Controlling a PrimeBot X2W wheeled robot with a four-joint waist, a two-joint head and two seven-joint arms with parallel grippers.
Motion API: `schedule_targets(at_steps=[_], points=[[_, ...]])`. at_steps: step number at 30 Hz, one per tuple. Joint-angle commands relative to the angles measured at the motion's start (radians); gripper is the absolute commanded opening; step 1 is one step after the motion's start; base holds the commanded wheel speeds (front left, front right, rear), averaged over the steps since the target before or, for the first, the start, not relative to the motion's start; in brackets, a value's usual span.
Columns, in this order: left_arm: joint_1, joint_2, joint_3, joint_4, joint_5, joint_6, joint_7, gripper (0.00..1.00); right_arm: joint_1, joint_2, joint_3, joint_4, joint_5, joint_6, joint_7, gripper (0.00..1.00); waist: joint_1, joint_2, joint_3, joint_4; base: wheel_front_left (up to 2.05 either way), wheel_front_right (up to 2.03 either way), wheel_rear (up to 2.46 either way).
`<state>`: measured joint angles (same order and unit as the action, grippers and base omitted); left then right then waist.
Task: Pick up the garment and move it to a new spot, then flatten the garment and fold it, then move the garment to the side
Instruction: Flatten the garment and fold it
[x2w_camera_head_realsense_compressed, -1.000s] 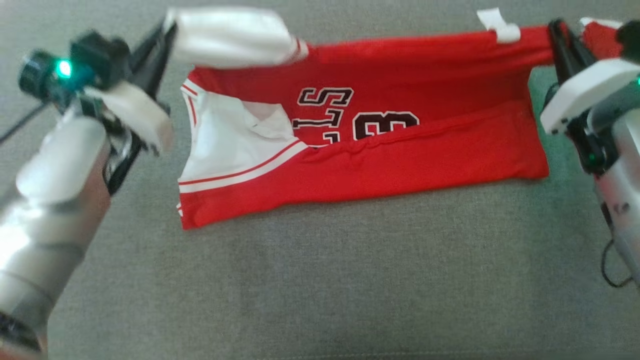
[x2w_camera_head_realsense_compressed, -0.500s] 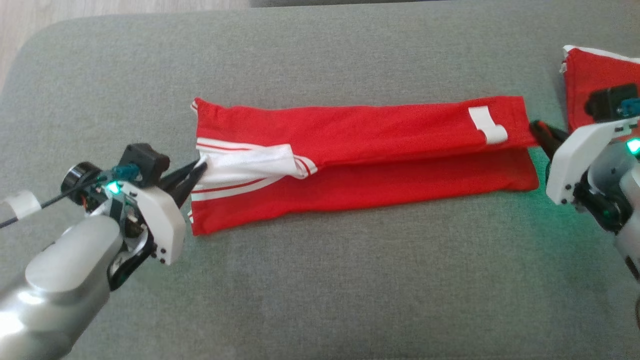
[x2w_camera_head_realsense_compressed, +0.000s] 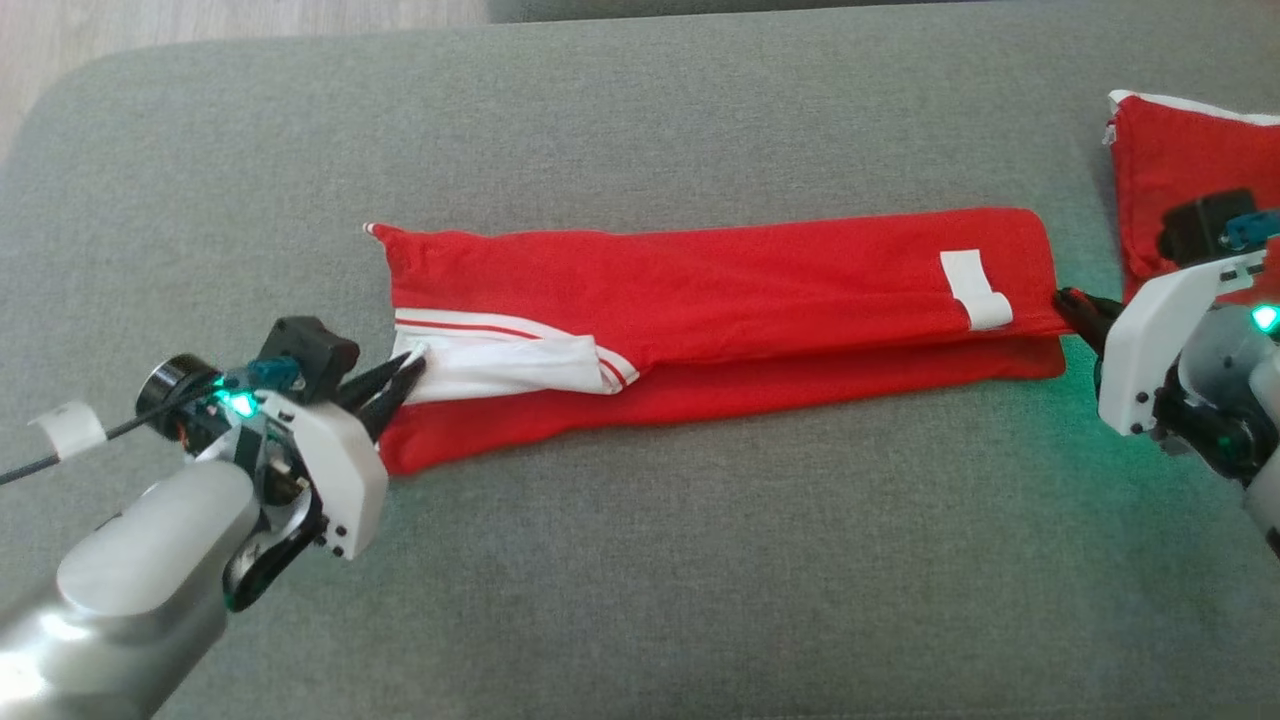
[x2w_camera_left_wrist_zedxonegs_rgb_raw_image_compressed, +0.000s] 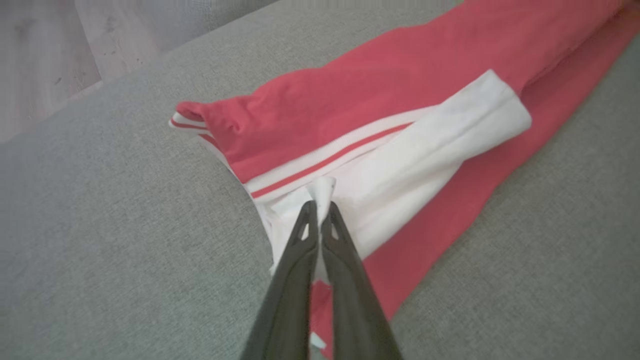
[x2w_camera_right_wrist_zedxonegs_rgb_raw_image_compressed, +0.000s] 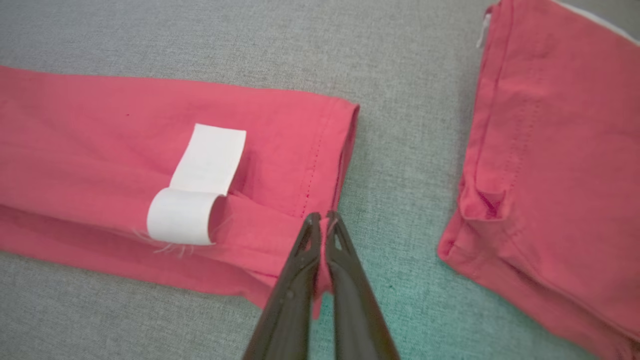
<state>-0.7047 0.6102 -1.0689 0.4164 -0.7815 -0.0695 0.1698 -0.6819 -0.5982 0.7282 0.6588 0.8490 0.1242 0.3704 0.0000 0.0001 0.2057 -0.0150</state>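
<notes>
The garment (x2w_camera_head_realsense_compressed: 760, 290), a red jersey with white trim and a white label, lies folded into a long band across the grey cushion (x2w_camera_head_realsense_compressed: 640, 560). My left gripper (x2w_camera_head_realsense_compressed: 405, 375) is shut on the white sleeve corner at the band's left end; the left wrist view shows its fingertips (x2w_camera_left_wrist_zedxonegs_rgb_raw_image_compressed: 311, 212) pinching a peak of white cloth of the garment (x2w_camera_left_wrist_zedxonegs_rgb_raw_image_compressed: 400, 165). My right gripper (x2w_camera_head_realsense_compressed: 1068, 305) is shut on the red hem corner at the band's right end. In the right wrist view that gripper (x2w_camera_right_wrist_zedxonegs_rgb_raw_image_compressed: 320, 220) clamps the garment's (x2w_camera_right_wrist_zedxonegs_rgb_raw_image_compressed: 100, 150) stitched hem near the label (x2w_camera_right_wrist_zedxonegs_rgb_raw_image_compressed: 197, 185).
A second folded red garment (x2w_camera_head_realsense_compressed: 1170, 190) lies at the cushion's far right, partly behind my right wrist, also seen as a red stack (x2w_camera_right_wrist_zedxonegs_rgb_raw_image_compressed: 560, 165) close beside the held corner. Wooden floor (x2w_camera_head_realsense_compressed: 200, 20) shows past the cushion's rounded far left corner.
One second ago the jersey was held up with its lettering showing; both grippers have since laid the upper half over the lower, forming a narrow band, and drawn it slightly nearer. The camera also shifted.
</notes>
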Motion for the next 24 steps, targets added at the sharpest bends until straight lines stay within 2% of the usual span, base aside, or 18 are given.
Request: schedule_targets(at_steps=[1, 3, 9, 12, 16, 17, 21, 24], points=[[-0.029, 0.043, 0.042, -0.023, 0.009, 0.021, -0.022, 1.00, 0.014, -0.033, -0.006, -0.016, 0.008, 0.007, 0.006, 1.00, 0.0000, -0.0001, 0.000, -0.001, 0.00, 0.00, 0.00], [-0.030, 0.040, 0.044, -0.026, 0.013, 0.029, -0.030, 1.00, 0.013, -0.032, -0.015, -0.019, 0.013, 0.007, -0.004, 1.00, 0.0000, -0.0001, -0.001, -0.002, 0.00, 0.00, 0.00], [-0.074, 0.021, 0.128, -0.037, 0.008, 0.107, -0.145, 1.00, -0.038, -0.036, -0.103, -0.015, 0.003, 0.007, -0.091, 1.00, 0.0000, -0.0001, -0.014, -0.003, 0.00, 0.00, 0.00], [-0.103, 0.004, 0.195, -0.052, 0.011, 0.166, -0.257, 1.00, -0.075, -0.029, -0.167, -0.025, -0.031, 0.007, -0.202, 1.00, 0.0000, -0.0001, -0.023, -0.004, 0.00, 0.00, 0.00], [-0.103, -0.034, 0.277, -0.077, -0.001, 0.246, -0.381, 1.00, -0.099, 0.027, -0.266, -0.043, -0.089, 0.007, -0.381, 1.00, 0.0000, -0.0001, -0.043, -0.005, 0.00, 0.00, 0.00], [-0.103, -0.034, 0.277, -0.077, -0.001, 0.246, -0.381, 1.00, -0.099, 0.027, -0.266, -0.043, -0.089, 0.007, -0.381, 1.00, 0.0000, -0.0001, -0.043, -0.005, 0.00, 0.00, 0.00], [-0.057, -0.077, 0.355, -0.116, -0.014, 0.312, -0.424, 1.00, -0.079, 0.126, -0.363, -0.086, -0.162, 0.007, -0.553, 1.00, 0.0000, -0.0001, -0.059, -0.008, 0.00, 0.00, 0.00], [0.009, -0.108, 0.432, -0.151, -0.017, 0.357, -0.430, 1.00, -0.036, 0.228, -0.443, -0.142, -0.215, 0.007, -0.609, 1.00, 0.0000, -0.0001, -0.066, -0.013, 0.00, 0.00, 0.00]])
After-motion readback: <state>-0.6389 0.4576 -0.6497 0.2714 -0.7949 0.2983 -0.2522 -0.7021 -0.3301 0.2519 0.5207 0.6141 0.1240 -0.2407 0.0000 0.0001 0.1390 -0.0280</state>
